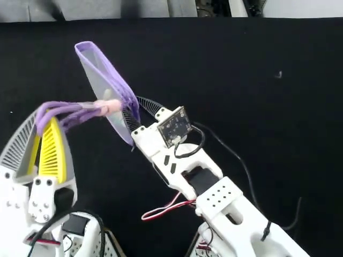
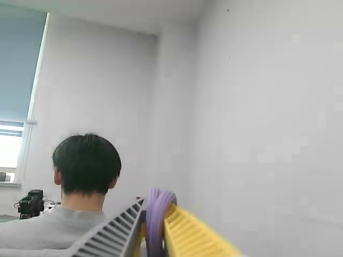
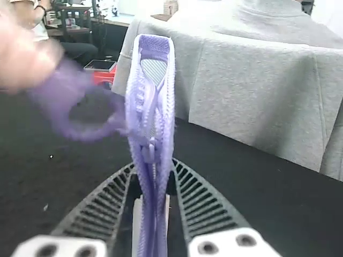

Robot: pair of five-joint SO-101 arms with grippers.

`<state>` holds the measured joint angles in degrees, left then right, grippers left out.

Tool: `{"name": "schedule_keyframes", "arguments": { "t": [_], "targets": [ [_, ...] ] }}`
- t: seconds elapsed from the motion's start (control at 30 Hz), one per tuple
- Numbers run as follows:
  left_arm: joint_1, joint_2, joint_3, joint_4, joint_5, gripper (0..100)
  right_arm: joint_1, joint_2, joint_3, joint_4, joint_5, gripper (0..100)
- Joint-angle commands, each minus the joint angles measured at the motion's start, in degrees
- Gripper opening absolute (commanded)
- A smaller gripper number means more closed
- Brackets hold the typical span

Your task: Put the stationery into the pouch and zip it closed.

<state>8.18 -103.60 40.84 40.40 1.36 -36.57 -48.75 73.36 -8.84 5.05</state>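
Two claws grip: from above we see the left claw [image 1: 45, 115] pinching the strap [image 1: 73, 110]. Close up, the right claw [image 3: 153, 167] clamps the pouch [image 3: 154, 69] along its zipper [image 3: 147, 142].

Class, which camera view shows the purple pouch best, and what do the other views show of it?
The high view: the purple pouch shows its whole clear face and purple edging. The right wrist view sees it edge-on, clamped in the right gripper; the left wrist view catches its strap.

Left arm [image 1: 45, 201], right arm [image 1: 214, 195]: jaws clamped.
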Motion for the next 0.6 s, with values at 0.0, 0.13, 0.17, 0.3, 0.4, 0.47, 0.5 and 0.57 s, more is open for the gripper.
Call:
{"name": "schedule_keyframes", "arguments": {
  "t": [0.0, 0.13, 0.17, 0.3, 0.4, 0.47, 0.5, 0.57],
  "targets": [
    [-0.66, 7.3, -5.67, -4.75, -0.97, 3, -0.44, 1.19, 0.92, 1.76, 0.62, 1.1],
    [-0.66, 16.18, -13.49, -5.1, -0.97, 3, -0.53, 1.19, 1.98, 1.76, 2.64, 1.1],
    [-0.66, 18.29, -15.6, -5.01, -0.97, 3, -0.53, 1.19, 2.24, 1.76, 2.81, 1.1],
    [-1.36, 26.02, -22.99, -5.19, -2.73, 3, -0.53, 1.19, 2.59, 2.2, 2.81, 1.1],
    [-4.79, 30.59, -26.68, -5.36, -5.19, 3, -0.53, 1.1, 2.59, 3.25, 2.81, 1.1],
    [-6.64, 33.14, -28.7, -6.59, -5.1, 3, -0.53, 1.1, 2.59, 3.25, 2.81, 1.1],
    [-7.34, 34.2, -29.67, -7.03, -5.27, 3, -0.53, 1.1, 2.59, 3.25, 2.81, 1.1],
    [-8.48, 35.87, -31.6, -7.38, -5.36, 3, -0.53, 1.1, 2.59, 3.25, 2.81, 1.1]
  ]
}}
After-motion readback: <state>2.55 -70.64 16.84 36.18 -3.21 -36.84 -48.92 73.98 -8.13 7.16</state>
